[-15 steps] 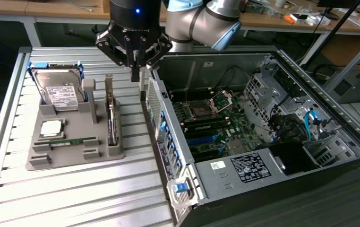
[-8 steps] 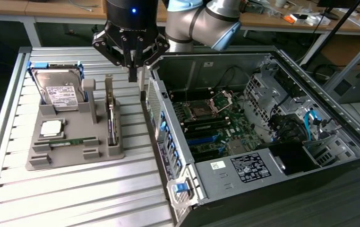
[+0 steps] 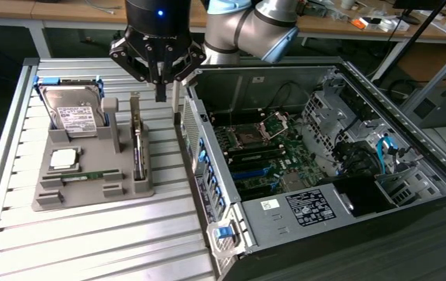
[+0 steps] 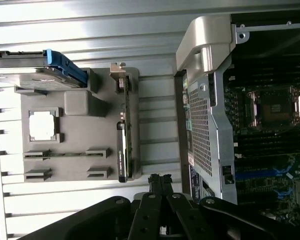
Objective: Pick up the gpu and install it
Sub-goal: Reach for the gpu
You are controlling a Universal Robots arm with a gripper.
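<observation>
The gripper (image 3: pixel 160 93) hangs with its fingers pressed together and nothing between them. It is above the gap between the gray tray (image 3: pixel 90 196) and the open computer case (image 3: pixel 325 146). The gpu (image 3: pixel 138 143) stands on its long edge in a slot along the tray's side nearest the case. It is below the gripper, just to the exterior view's left of it, and clear of the fingers. Its silvery bracket is at the far end. Farther to the exterior view's left the tray holds 1 hard drive (image 3: pixel 75 111) at the far end, with 1 square processor chip (image 3: pixel 64 158) and 1 green memory stick (image 3: pixel 82 174) nearer. Tray and case sit on a slatted metal worktop (image 3: pixel 90 246).
</observation>
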